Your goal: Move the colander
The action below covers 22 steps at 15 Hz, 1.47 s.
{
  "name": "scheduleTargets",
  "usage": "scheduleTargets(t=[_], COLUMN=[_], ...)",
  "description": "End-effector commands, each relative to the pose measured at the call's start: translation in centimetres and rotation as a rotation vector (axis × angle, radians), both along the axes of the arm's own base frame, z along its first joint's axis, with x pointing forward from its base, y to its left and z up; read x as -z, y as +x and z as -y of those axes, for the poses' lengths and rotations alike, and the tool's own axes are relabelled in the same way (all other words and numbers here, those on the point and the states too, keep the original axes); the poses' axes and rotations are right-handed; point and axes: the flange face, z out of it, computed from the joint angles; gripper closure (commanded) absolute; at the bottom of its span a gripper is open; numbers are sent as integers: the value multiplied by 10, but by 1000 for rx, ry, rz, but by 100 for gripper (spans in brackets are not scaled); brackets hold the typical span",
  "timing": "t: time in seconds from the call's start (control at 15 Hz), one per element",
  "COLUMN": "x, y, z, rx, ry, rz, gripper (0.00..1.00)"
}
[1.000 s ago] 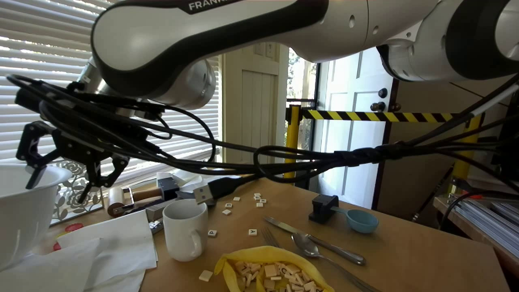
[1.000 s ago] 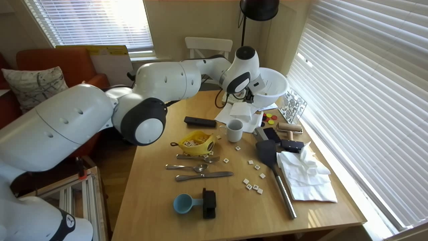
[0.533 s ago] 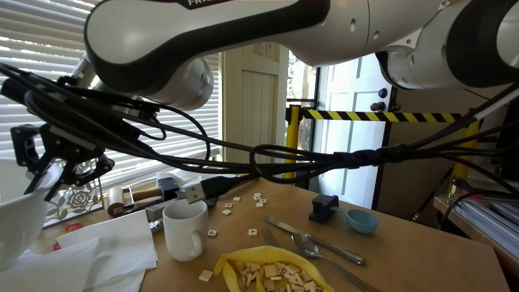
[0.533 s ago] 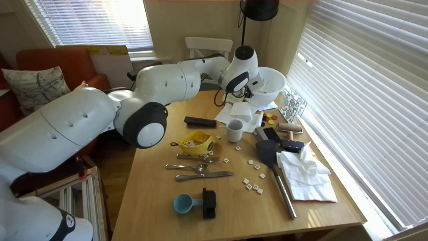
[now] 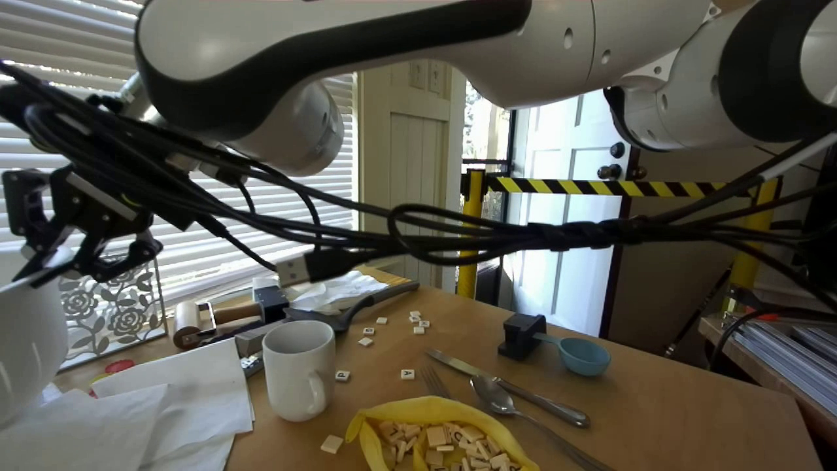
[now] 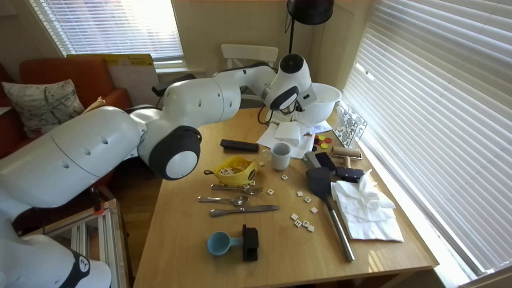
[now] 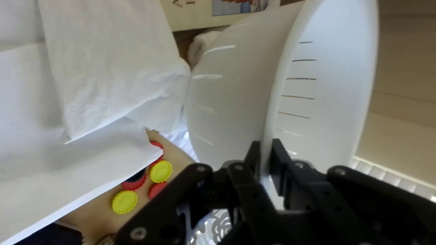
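The colander, a big white bowl with slit holes, stands at the far end of the table by the window. Only part of it shows at the left edge in an exterior view; another exterior view has it partly behind the arm's wrist, looking somewhat tipped. My gripper has closed on its rim, one black finger against the outer wall and the opposite finger inside the bowl. The colander's base is hidden in the wrist view by its own wall and white papers.
White papers lie beside the colander, with coloured caps close by. A rose-pattern metal panel stands between it and the window blinds. A white mug and a yellow pouch of tiles are farther along the table.
The fingers have come together on the rim. In the exterior views the gripper and colander have shifted a little away along the table, and the bowl's opening now looks narrower.
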Motion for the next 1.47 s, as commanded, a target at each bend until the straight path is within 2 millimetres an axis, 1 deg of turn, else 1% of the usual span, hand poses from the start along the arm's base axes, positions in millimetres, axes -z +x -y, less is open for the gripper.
scheduleTargets(t=[0.0, 0.07, 0.27, 0.33, 0.47, 0.6, 0.73, 0.87, 1.13, 1.33, 1.4], x=[-34, -40, -56, -63, -83, -96, -103, -100, -96, -90, -86], y=[2, 3, 6, 6, 8, 9, 8, 7, 4, -6, -11], z=[-1, 1, 17, 21, 29, 42, 57, 79, 134, 168, 179], rx=[-19, -25, -29, -38, -86, -140, -220, -277, -333, -439, -486], ry=[139, 169, 296, 331, 383, 418, 454, 483, 537, 556, 535], rz=[48, 56, 82, 91, 115, 119, 93, 47, -7, -52, -82], gripper=[100, 98, 98, 98, 98, 98, 98, 98, 98, 98, 98])
